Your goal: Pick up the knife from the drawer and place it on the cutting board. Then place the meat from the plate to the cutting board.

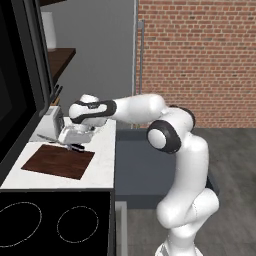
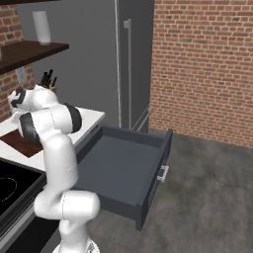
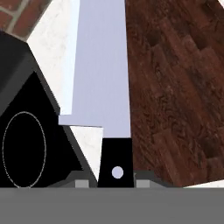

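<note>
My gripper (image 1: 75, 145) is shut on the black handle of the knife (image 3: 100, 61). It hovers just over the far edge of the cutting board (image 1: 57, 161), a dark reddish-brown slab on the white counter. The silver blade (image 1: 47, 138) points left, past the board's back corner. In the hand view the blade runs along the cutting board (image 3: 175, 87), partly over the white counter. The drawer (image 2: 123, 168) stands pulled out, its dark grey inside bare. The plate and the meat are out of view.
A black stove top (image 1: 50, 220) with ring burners borders the counter (image 1: 105, 160) on the near side. A grey appliance (image 1: 52, 117) stands behind the board. A knife block (image 2: 48, 79) sits by the wall, and a tall fridge (image 2: 133, 64) beyond it.
</note>
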